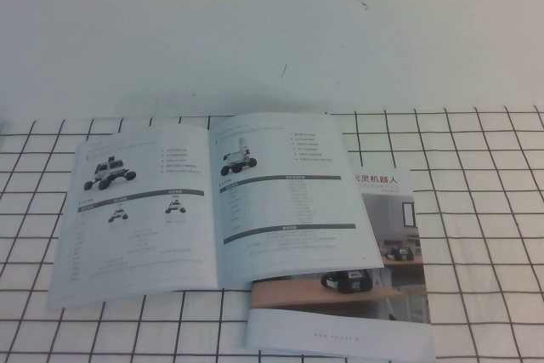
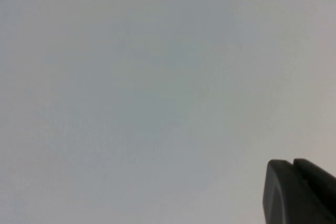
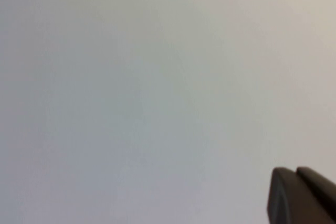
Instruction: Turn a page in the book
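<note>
The book (image 1: pixel 144 210) lies open and flat on the checked cloth in the high view. Its right-hand page (image 1: pixel 289 210) shows a wheeled-robot photo and dark grey bars, and lies flat. Neither arm shows in the high view. My left gripper (image 2: pixel 293 162) appears only in the left wrist view as two dark fingertips pressed together, empty, against a blank pale wall. My right gripper (image 3: pixel 296 170) looks the same in the right wrist view, fingertips together and empty. Both are away from the book.
A second booklet (image 1: pixel 395 248) with a Chinese title and a wooden-desk photo lies partly under the open book's right side. The white cloth with a black grid (image 1: pixel 484 210) covers the table. A white wall (image 1: pixel 255 23) stands behind.
</note>
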Controlling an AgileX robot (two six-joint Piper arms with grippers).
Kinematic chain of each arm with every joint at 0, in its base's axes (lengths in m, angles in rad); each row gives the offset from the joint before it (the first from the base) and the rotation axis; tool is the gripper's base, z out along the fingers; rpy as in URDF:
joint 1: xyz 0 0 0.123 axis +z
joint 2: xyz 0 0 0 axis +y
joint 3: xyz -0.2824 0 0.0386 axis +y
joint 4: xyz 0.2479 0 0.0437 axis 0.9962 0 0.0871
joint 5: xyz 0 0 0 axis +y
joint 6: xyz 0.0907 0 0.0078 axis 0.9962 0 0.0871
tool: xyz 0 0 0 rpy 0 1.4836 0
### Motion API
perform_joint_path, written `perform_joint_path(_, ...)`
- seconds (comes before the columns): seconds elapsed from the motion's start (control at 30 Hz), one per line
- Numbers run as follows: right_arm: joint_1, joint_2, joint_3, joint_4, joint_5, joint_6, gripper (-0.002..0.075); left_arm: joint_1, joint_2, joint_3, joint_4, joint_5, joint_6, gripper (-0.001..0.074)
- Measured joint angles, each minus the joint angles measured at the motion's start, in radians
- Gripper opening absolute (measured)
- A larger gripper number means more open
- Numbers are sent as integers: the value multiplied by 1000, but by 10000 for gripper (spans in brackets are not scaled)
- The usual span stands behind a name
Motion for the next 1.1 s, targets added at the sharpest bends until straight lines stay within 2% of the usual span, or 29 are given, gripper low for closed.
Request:
perform_joint_path(0.17,0,0,0,-53,-253,97,1,0,0,-18,1,-102,-73,-3)
perform_joint_path(0.37,0,0,-113,-316,-255,175,1,0,-2,-171,98,-93,-68,-2)
perform_joint_path(0.6,0,0,-371,-653,-242,274,1,0,-8,-399,130,-29,75,-2)
perform_joint_path(0.73,0,53,-525,-766,-198,322,1,0,18,-530,134,101,172,-2)
perform_joint_path(0.83,0,118,-632,-841,-105,420,1,0,84,-619,138,252,215,-3)
perform_joint_path(0.97,0,225,-727,-1019,51,678,0,0,200,-721,144,482,237,-2)
perform_joint_path(1.1,0,331,-749,-1271,100,995,1,0,336,-780,146,693,231,-3)
